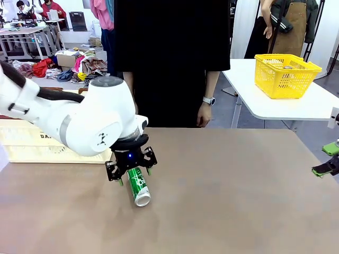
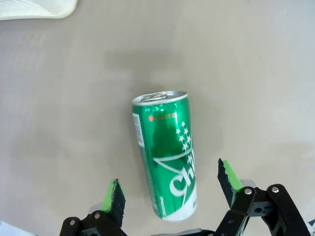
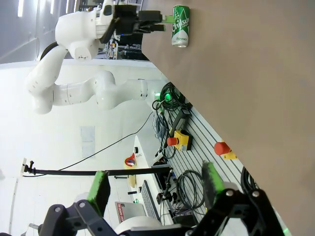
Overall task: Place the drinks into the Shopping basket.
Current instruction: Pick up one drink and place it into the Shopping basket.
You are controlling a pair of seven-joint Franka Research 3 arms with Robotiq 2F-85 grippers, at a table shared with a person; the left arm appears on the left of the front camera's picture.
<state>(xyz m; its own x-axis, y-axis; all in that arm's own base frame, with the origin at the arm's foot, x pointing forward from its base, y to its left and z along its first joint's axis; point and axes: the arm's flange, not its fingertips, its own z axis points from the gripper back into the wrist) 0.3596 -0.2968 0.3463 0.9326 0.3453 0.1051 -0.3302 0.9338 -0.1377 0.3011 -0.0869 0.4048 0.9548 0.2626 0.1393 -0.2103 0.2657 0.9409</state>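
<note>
Stage: early. The grasp of one drink is being set up and nothing is lifted (a judgement from how things lie).
Done: nothing that can be confirmed. The inside of the large cream-white plastic shopping basket (image 1: 32,151) with its brown rim is hidden behind the left arm, so its contents cannot be told.
Outstanding: close on the slim green aluminium can (image 1: 139,186), lift it, carry it to the basket and release it there.
Can, position: lying on its side on the flat brown counter (image 1: 238,201), on the robot's left half, near the basket but apart from it. One silver end faces the front camera.
Can, appearance: glossy green body with white lettering, small white stars and a small orange mark near the pull-tab end. No dent is seen. It is round and smooth, so it is likely to roll if nudged from the side.
Left claw (image 1: 131,170): jaws apart, straddling the can's base end. The green pads (image 2: 109,199) stand clear of it on both sides (left wrist view).
Right claw (image 1: 326,160): jaws apart, holding nothing, at the counter's right edge, well apart from the can.
Person (image 1: 169,53): standing at the far side with arms hanging, not taking part.
Elsewhere: small yellow mesh basket (image 1: 286,76) on a white table behind, not the target.
</note>
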